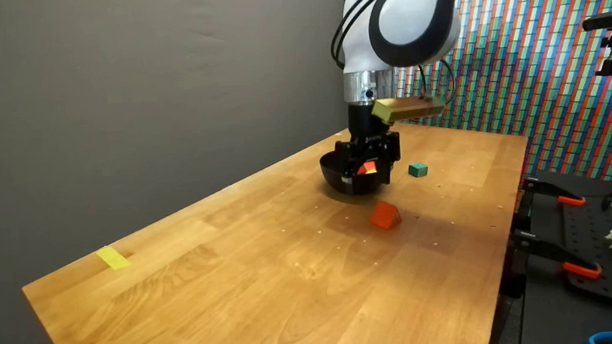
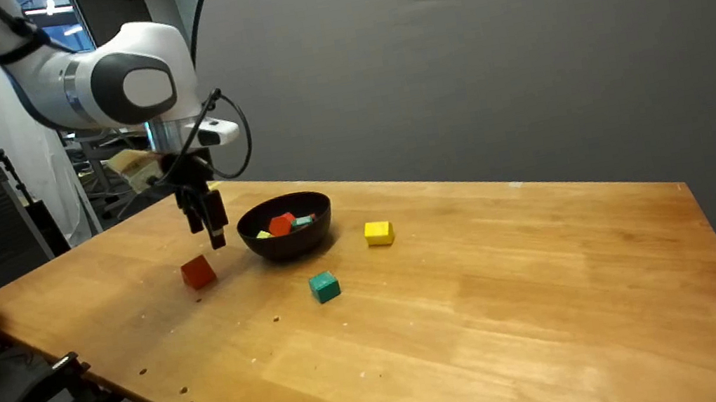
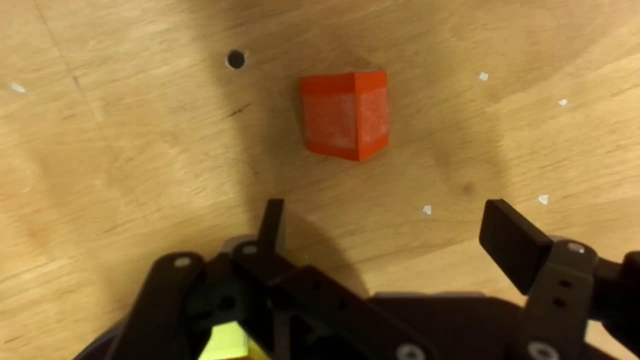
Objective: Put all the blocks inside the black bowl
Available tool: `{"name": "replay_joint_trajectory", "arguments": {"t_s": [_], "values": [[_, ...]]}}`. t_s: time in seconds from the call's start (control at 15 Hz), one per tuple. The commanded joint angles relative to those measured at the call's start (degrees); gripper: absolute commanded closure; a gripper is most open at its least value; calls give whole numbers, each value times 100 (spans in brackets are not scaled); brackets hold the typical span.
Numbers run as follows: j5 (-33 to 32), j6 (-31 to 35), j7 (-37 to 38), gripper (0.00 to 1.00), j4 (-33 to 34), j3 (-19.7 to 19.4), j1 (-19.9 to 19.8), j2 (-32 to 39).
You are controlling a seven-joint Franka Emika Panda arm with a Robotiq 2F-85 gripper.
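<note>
Lying near bowl (image 2: 290, 246), yellow block (image 2: 378, 234), in an exterior view only

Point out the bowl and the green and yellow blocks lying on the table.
Bowl (image 2: 289, 247): in an exterior view, on its outer wall.
Green block (image 2: 327, 290): in an exterior view, on a side face.
Yellow block (image 2: 378, 230): in an exterior view, on its top.

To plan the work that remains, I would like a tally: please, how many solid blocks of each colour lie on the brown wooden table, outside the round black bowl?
Red-orange wedge-shaped block: 1
Green boxy block: 1
Yellow angular block: 1
Total: 3
</note>
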Motion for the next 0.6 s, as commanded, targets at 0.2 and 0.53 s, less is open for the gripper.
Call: {"name": "replay_joint_trajectory", "arguments": {"t_s": [0.2, 0.53], "values": [[-1088, 745, 1624, 0, -232, -914, 990, 470], [-827, 246, 1779, 0, -350, -715, 873, 420]]}}
